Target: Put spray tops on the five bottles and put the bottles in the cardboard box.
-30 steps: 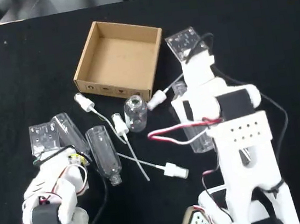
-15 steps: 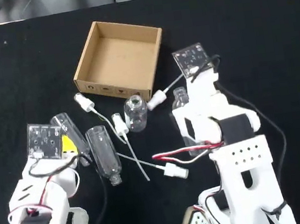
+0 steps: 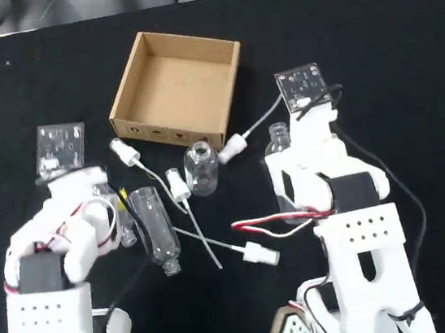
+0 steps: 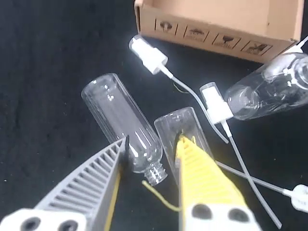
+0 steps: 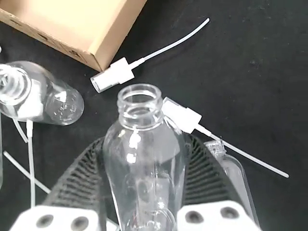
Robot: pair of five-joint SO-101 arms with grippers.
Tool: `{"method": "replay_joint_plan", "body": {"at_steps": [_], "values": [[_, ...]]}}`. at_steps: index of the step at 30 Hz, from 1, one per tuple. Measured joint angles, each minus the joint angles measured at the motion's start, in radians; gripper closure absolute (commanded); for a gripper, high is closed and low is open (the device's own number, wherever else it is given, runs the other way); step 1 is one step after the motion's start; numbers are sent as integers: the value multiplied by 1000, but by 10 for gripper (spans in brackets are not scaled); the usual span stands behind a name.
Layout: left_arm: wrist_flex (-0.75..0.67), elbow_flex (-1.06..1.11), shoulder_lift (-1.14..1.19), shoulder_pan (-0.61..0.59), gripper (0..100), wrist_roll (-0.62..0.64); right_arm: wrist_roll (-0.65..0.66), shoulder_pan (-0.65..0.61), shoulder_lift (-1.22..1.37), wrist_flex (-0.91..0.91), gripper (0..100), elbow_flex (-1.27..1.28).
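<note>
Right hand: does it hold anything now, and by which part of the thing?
Yes. The right hand holds a clear bottle by its body, one finger on each side; its open neck has no spray top.

Four small handling symbols on cardboard box (image 4: 211,24) side, no legible words

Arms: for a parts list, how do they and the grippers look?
The left arm and right arm are white with black motors and red-white cables. Left gripper: one grey ribbed finger, one yellow. Right gripper: black ribbed fingers.
</note>
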Motion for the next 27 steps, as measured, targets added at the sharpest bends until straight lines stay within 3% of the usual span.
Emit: {"method": "replay_joint_plan", "body": {"at_steps": [10,27], "values": [[-187,-51,338,0,829,97,0,0,0,-5,978,0],[-196,-468,1017,0,829,370,0,0,0,-5,977,0]]}}
